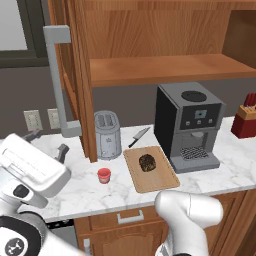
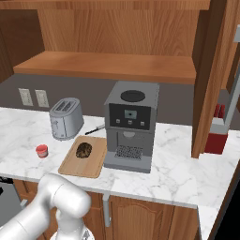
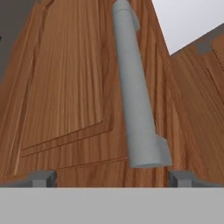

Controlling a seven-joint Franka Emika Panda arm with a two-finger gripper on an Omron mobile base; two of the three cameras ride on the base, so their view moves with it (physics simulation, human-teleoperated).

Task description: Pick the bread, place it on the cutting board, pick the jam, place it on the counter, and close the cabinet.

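Kitchen, marble counter, wooden cabinet, toaster, coffee machine, knife block

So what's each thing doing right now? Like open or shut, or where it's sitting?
cabinet: left door open, swung out toward the robot
bread: lying on the cutting board
jam: upright on the counter, left of the board
gripper: open, empty, facing the door's grey handle
toaster: slots empty
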